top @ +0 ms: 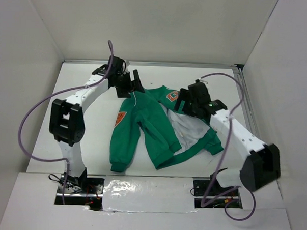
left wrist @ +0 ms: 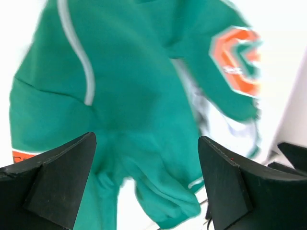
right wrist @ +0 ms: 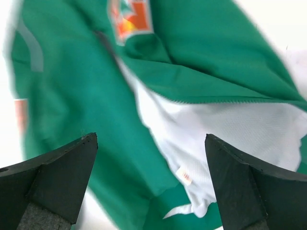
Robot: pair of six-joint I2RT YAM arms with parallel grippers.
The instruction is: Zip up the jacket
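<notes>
From above, the jacket [top: 143,124] lay unzipped in the middle of the table [top: 160,74], with white lining showing on its right half. The left gripper [top: 136,82] was at its far left shoulder and the right gripper [top: 183,102] over its far right chest.

Left wrist: both fingers [left wrist: 62,177] spread wide, empty, above blurred green cloth.

Right wrist: fingers [right wrist: 57,177] equally wide, empty, above the lining.

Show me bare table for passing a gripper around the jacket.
Free: the table strip beyond the jacket collar, and the patch between its sleeve and the left arm. Crowded: the collar, under the left gripper and right gripper.
</notes>
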